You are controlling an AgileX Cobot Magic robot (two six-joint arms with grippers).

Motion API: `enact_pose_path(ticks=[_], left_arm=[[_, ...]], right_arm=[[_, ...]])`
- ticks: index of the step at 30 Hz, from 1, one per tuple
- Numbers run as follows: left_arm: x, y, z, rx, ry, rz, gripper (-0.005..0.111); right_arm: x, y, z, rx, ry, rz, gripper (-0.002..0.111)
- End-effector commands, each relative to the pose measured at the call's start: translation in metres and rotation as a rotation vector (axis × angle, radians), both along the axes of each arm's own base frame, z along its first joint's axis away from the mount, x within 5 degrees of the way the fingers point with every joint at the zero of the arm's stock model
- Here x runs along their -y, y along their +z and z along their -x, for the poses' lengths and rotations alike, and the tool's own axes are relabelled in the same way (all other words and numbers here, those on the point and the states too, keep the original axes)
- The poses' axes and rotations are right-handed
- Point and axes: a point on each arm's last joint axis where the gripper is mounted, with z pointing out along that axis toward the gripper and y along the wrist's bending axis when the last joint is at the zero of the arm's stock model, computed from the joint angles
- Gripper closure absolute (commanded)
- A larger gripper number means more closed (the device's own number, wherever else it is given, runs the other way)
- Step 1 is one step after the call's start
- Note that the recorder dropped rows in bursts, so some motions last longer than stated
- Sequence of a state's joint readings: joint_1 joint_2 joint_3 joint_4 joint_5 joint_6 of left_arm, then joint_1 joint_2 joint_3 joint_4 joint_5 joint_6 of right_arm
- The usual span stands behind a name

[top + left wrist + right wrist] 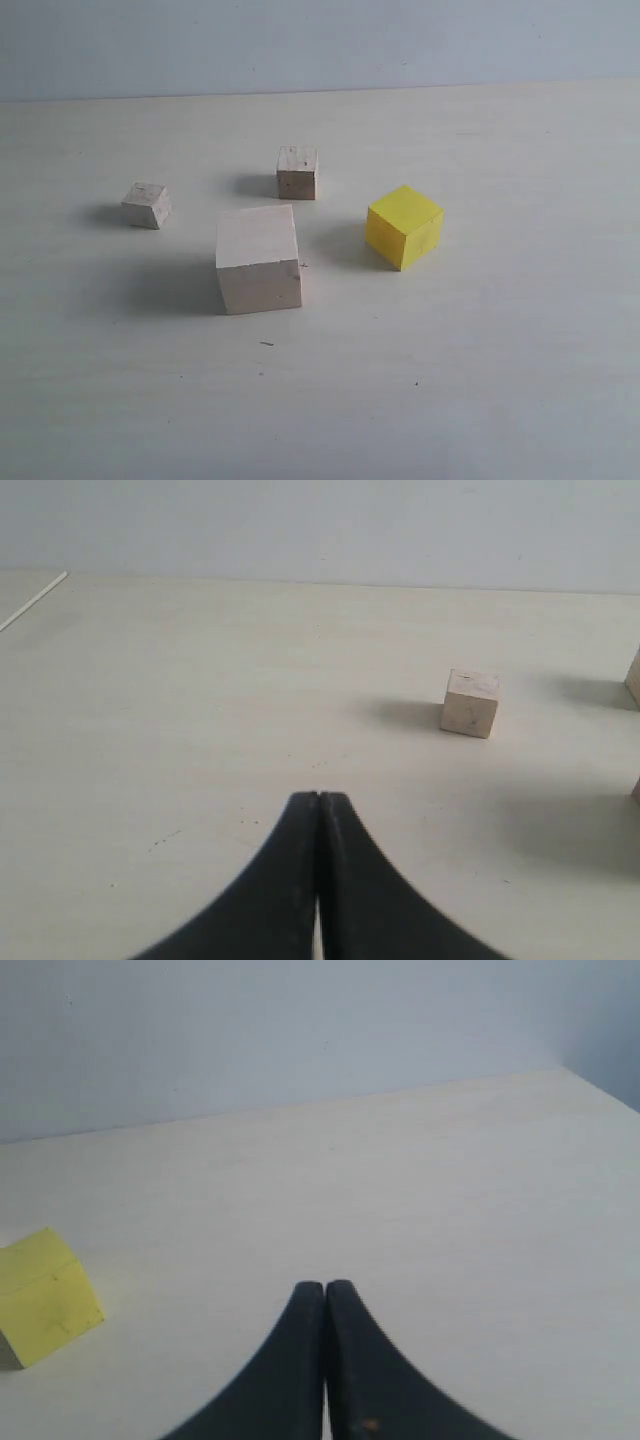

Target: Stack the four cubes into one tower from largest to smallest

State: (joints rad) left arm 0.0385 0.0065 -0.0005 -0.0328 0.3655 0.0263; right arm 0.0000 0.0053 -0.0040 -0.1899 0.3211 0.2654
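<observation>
**Stacking task, start state.** Nearest each wrist camera, you see the left jaws and the right jaws pressed tip to tip, clenched on nothing, with the pale surface (150,730) stretching beyond them. The exterior view shows neither pair.

In that view the large pale cube (259,258) stands nearest, flat on the surface. To its right and slightly farther, apart from it, is the yellow cube (404,226), turned corner-forward. Farther back on the left sits one small speckled cube (147,205). Farthest, behind the large one, is the other small cube (297,172). All four lie apart, and no tower is begun.

Hazards, as judged:
- If you close on the yellow cube across its corners, it may twist or slip out.
- Any tier set off-centre narrows the footing for the next.
- A low approach could nudge the base.
</observation>
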Motion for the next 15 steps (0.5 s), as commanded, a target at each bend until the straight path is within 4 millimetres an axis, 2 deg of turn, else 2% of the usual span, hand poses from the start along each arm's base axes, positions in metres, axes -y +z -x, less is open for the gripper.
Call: enact_pose_path(ticks=[1, 5, 8, 15], left_arm=[[0.000, 0.001, 0.000, 0.018, -0.002, 0.011, 0.107], [0.000, 0.001, 0.000, 0.018, -0.002, 0.011, 0.107], [0.000, 0.001, 0.000, 0.018, -0.002, 0.011, 0.107], [0.000, 0.001, 0.000, 0.018, -0.002, 0.011, 0.107]], right_arm=[[-0.004, 0.018, -0.002, 0.213, 0.041, 0.004, 0.108], [-0.008, 0.040, 0.000, 0.458, 0.088, 0.008, 0.108], [-0.010, 0.049, 0.003, 0.559, 0.106, 0.005, 0.108], [-0.010, 0.053, 0.004, 0.602, 0.114, 0.005, 0.108]])
